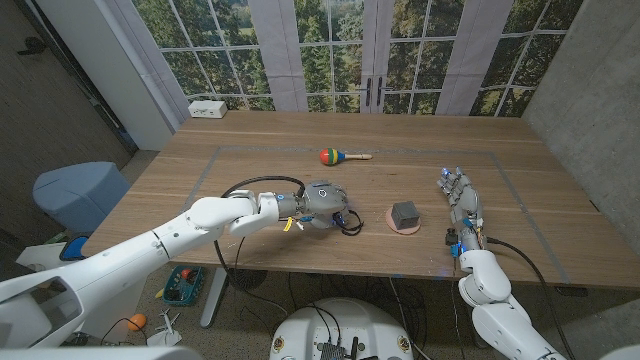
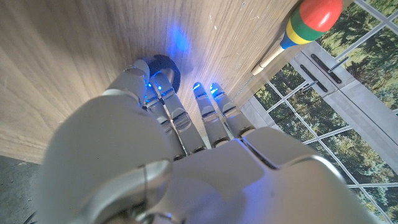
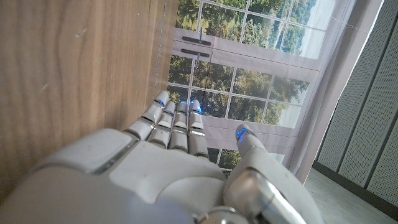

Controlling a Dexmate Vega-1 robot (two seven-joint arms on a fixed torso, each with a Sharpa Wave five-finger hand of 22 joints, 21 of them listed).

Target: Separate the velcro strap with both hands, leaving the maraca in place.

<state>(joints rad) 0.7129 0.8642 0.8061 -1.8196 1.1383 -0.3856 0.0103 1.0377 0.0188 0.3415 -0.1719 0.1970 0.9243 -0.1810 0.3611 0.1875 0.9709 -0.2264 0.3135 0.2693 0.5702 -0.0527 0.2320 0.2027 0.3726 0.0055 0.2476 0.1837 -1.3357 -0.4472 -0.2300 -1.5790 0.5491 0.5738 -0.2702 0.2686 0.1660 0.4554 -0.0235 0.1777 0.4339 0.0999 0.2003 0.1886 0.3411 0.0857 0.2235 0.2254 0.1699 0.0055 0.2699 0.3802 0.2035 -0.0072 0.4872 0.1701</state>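
Two hands, neither holding anything: the left hand (image 1: 322, 203) is lowered with fingers together, the right hand (image 1: 461, 196) stretched out, fingers apart. The maraca (image 1: 334, 156) lies beyond the left. A dark curled velcro strap (image 2: 166, 65), probably light and floppy, sits at the left fingertips; pinch each end. No readable writing.
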